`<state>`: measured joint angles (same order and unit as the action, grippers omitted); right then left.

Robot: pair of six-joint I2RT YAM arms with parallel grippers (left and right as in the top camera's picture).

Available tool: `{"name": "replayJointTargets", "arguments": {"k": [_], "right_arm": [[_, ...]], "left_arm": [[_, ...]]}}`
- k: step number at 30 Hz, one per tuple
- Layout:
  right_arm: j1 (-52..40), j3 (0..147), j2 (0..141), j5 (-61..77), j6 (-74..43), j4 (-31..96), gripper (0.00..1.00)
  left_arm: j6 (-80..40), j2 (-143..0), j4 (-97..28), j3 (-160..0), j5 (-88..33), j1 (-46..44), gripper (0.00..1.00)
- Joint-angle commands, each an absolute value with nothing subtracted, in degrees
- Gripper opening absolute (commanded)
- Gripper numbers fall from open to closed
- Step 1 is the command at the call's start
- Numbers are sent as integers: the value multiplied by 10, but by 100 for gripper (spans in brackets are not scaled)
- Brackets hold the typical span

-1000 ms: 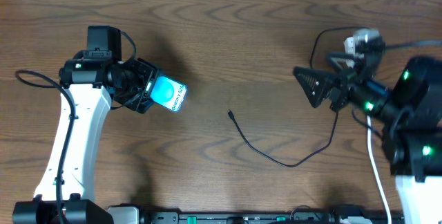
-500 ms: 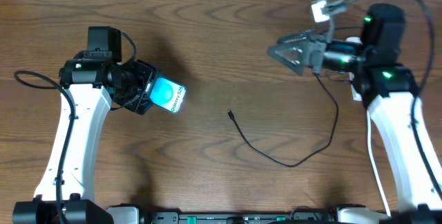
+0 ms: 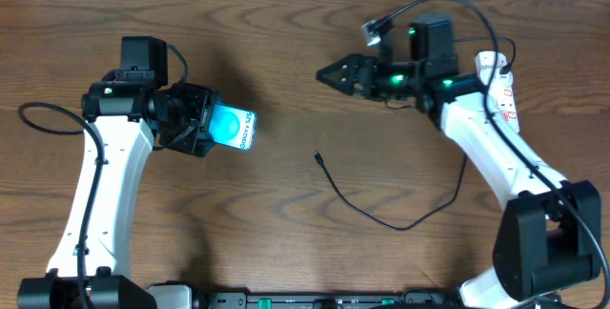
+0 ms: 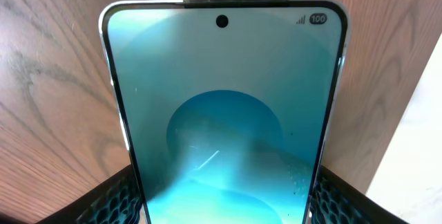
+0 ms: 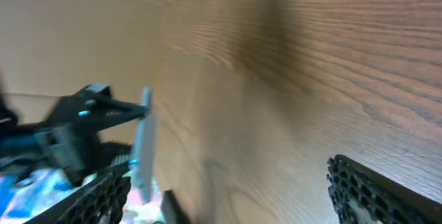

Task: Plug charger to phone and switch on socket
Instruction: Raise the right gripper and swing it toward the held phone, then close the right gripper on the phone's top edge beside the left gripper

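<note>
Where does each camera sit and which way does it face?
Overhead: above the table, facing straight down; both arms, left gripper and right gripper show.
Left wrist: on the left arm, facing the phone held between its fingers.
Right wrist: high over the table, facing along it; its open fingers show.
Overhead and left wrist share the phone.

L gripper (image 3: 208, 125) clamped, R gripper (image 3: 329, 73) spread wide.
</note>
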<state>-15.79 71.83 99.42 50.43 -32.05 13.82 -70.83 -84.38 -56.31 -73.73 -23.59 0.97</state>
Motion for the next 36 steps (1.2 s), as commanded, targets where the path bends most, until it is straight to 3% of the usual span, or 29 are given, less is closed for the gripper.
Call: {"name": "replayJointTargets", "arguments": {"k": [1,9,17,28,36], "right_arm": [[-182,724,997,424,-339,135,91],[-234,724,997,336,-364,135,87],[-250,724,997,332,-373,135,84],[-251,724,997,467,-396,57,86],[-278,724,997,497,-402,49,82]], "left_arm": [[-768,-834,-559,-738,-232,11,8],[-847,-860,-566,-738,-235,-11,7],[-874,-868,-559,-738,-237,-43,7],[-874,-868,-552,-738,-243,-43,7],[-883,-868,-550,-738,-279,-43,7]]}}
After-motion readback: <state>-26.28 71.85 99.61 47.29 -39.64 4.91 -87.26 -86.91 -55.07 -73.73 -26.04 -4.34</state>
